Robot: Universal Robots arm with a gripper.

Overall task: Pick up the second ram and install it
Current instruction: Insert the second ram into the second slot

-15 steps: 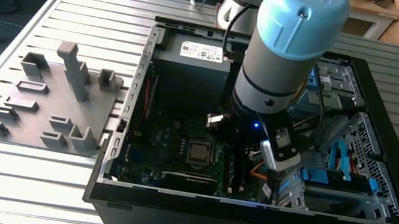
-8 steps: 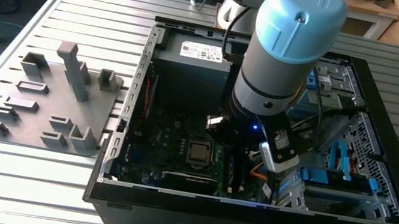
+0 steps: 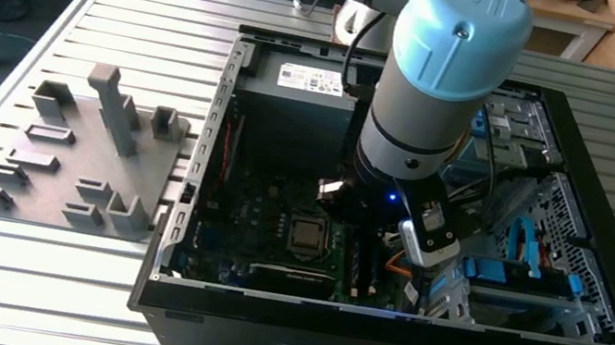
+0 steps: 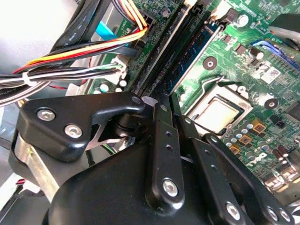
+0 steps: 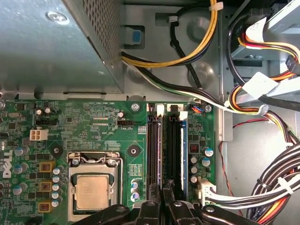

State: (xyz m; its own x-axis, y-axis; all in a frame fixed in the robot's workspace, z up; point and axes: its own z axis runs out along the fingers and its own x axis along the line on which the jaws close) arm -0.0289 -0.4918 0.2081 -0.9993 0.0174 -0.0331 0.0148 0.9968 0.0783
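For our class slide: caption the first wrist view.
Gripper low over the memory slots beside the processor on the green motherboard.

My arm (image 3: 443,73) comes in from the top of the exterior view and hangs nearly straight down through the middle of the frame, its pale blue cap uppermost and the grey wrist section below it. The claw (image 3: 422,239) sits low, right of centre. In the second wrist view I see its black linkage bars (image 4: 164,154) drawn close side by side, running toward mid-frame.
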